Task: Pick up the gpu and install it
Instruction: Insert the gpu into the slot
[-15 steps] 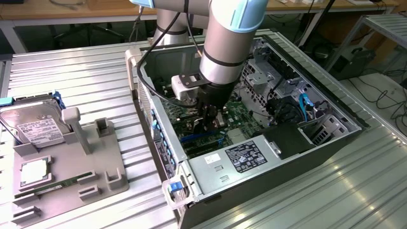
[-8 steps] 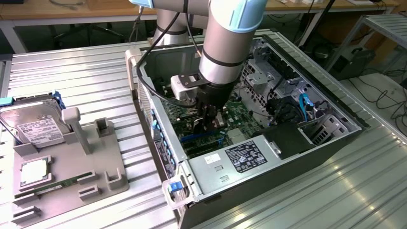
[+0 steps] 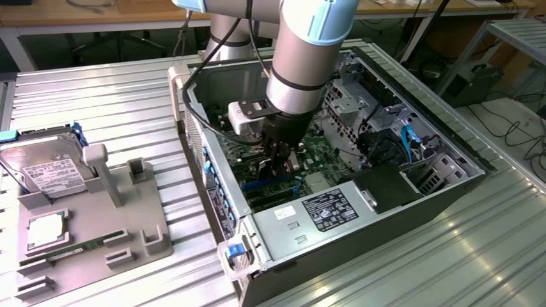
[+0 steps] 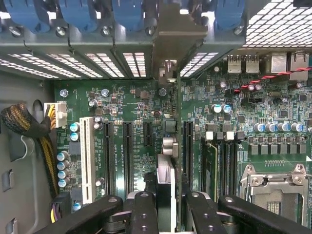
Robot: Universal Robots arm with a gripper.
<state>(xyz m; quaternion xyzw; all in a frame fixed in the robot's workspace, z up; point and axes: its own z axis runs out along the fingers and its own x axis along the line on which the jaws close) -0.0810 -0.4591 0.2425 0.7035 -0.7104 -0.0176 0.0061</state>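
Item: open dark-grey desktop computer case, lying on its side on a ribbed metal table, so the green motherboard faces upward and can be reached from above. Item: black two-finger gripper on a grey arm, lowered deep into the case. We judge it clamped on the thin, flat, dark gpu card with its metal bracket. The card stands on edge between the black fingers, its bracket end towards the slotted rear wall of the case. We take this edge-on hold as meant to bring the card's lower edge down into a long black expansion slot; we cannot tell whether it is seated. Item: white expansion slot, beside the black ones. Item: silver processor socket frame. Item: braided yellow-and-black cable bundle, at the board's edge and apart from the card. Item: silver power supply with white label, in the case corner nearest the camera. Item: grey moulded parts holder, on the exterior view's left, well apart from the case, carrying a silver hard drive with white label. The wrist view gives us the card, slots and fingers close up. The exterior view gives us the arm's steep approach, the holder and the case as a whole.
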